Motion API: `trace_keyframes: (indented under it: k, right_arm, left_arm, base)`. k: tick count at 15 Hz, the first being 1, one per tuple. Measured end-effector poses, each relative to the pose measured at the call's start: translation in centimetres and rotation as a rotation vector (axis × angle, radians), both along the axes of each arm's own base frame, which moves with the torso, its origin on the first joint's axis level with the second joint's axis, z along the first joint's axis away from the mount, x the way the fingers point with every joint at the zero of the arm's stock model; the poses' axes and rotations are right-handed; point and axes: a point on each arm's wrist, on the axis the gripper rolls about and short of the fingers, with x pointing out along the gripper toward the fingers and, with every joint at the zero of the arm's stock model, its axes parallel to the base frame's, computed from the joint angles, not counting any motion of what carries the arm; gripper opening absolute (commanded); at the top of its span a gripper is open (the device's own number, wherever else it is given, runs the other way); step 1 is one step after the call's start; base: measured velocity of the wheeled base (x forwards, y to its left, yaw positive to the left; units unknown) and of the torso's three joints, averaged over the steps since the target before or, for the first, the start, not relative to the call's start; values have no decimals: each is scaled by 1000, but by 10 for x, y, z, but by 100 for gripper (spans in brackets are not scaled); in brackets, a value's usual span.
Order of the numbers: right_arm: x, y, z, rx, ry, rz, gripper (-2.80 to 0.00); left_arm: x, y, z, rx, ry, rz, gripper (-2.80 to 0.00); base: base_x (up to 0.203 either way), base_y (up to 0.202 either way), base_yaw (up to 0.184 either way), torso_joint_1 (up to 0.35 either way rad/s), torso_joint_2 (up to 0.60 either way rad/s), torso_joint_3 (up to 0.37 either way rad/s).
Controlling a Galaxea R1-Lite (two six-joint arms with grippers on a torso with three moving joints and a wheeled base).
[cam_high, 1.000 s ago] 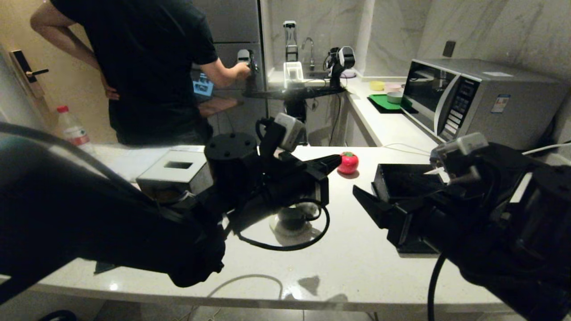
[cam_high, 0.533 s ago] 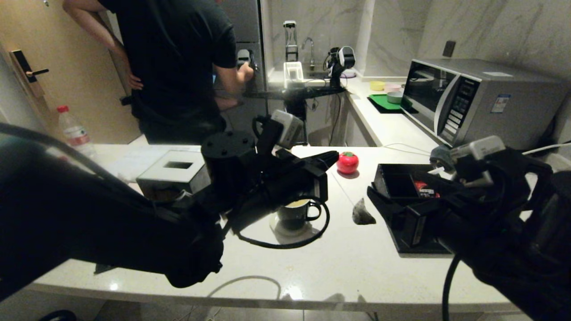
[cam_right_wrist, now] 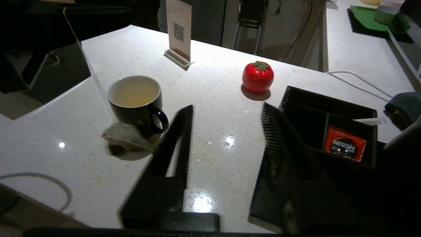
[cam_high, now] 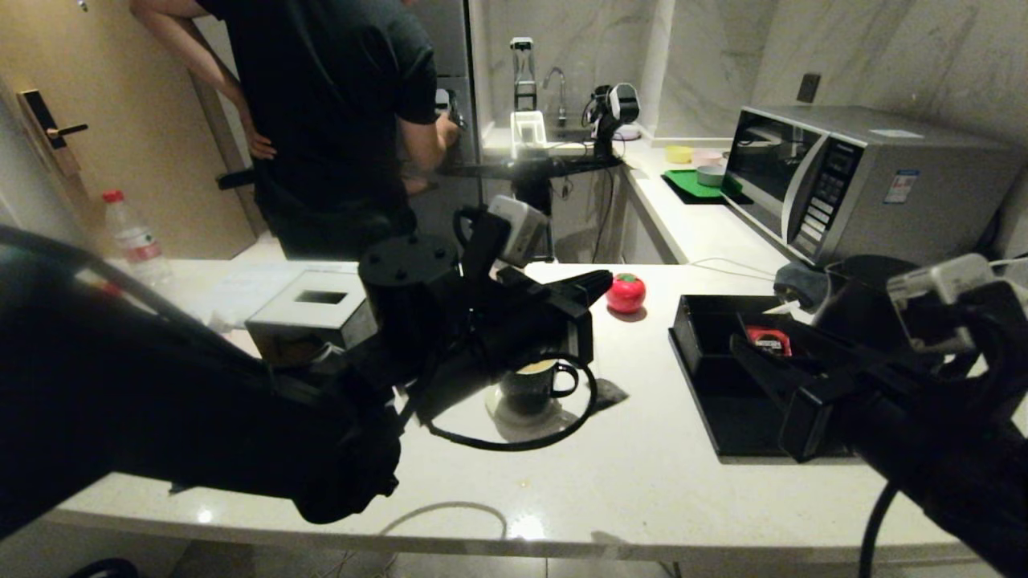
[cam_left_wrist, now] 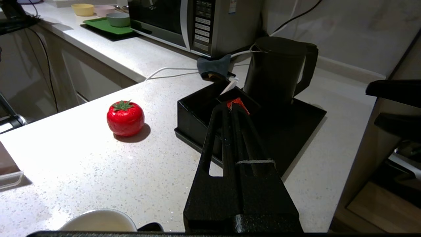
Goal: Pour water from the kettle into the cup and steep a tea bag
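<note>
Two robot arms over a white desk (cam_high: pixel 642 482) with a cup, a tea bag and a kettle.

The cup (cam_right_wrist: pixel 135 98), holding pale yellowish water (cam_right_wrist: pixel 133 100), stands mid-desk, half hidden under the left gripper (cam_left_wrist: pixel 230 110), whose jaws are closed together on a thin string (cam_left_wrist: pixel 256 161). The tea bag (cam_right_wrist: pixel 126 140) looks blurred just beside the cup. The right gripper (cam_right_wrist: pixel 227 131) hovers with wide jaws near the black tray (cam_right_wrist: pixel 329 108). The kettle (cam_left_wrist: pixel 276 70) stands on the tray's far side.
</note>
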Motion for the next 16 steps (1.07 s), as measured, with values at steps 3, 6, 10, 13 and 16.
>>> trace_keyframes:
  k: [3,6,10,13,16]
  right_arm:
    - [-4,-12,-1,5,-8,-29,-280]
    - [-9,-28,-5,13,-9,-72,-280]
    - [-28,-48,-9,80,-18,-98,-280]
    - [-45,-70,-15,123,-40,-156,-280]
    - [-62,-92,-35,73,-35,-249,-280]
  left_arm:
    - [-4,2,-3,10,9,-4,-280]
    - [-6,4,-4,17,15,-5,-280]
    - [-8,5,-4,17,16,-5,-280]
    - [-9,4,-4,17,16,-8,-280]
    - [-10,3,-4,18,16,-12,-280]
  base:
    - [0,0,0,0,0,0]
    - [0,0,0,0,0,0]
    - [0,0,0,0,0,0]
    - [0,0,0,0,0,0]
    - [0,0,0,0,0,0]
